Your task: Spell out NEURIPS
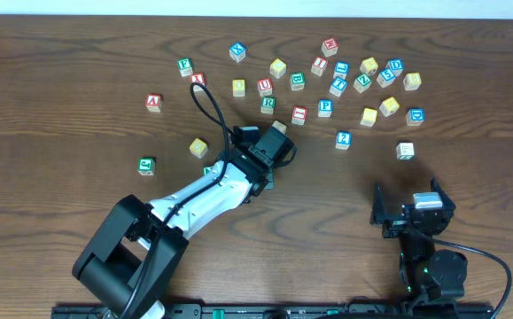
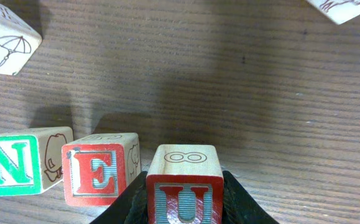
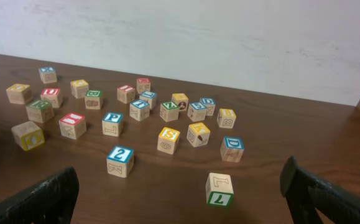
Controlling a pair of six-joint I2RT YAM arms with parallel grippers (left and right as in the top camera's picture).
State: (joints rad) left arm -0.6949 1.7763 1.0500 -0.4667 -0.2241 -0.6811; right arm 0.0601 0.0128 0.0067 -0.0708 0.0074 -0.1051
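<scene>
Going L to R: a red A cube (image 1: pixel 153 102) sits out on the left of the bench (image 1: pixel 52 133), apart from the rest. The left wrist cam shows the row: green N cube (image 2: pixel 9 165) flat on the wood, red E cube (image 2: pixel 99 175) just beside it w/ a thin gap, then the red U cube (image 2: pixel 183 186) right of E, close but not touching afaict. The left fingers (image 2: pixel 130 205) are clamped on the U from both sides, letter facing the cam. Can't tell if it's resting on the bench or lifted off it. Past the arm in the overhead view is the loose scatter: green R cube (image 1: pixel 268 104), blue P cube (image 1: pixel 325 107), and further right the yellow S cube (image 3: pixel 169 135), all well apart from the row. The right fingers (image 3: pixel 49 196) are spread wide w/ nothing between them, down at the bench's right side by the near edge.
</scene>
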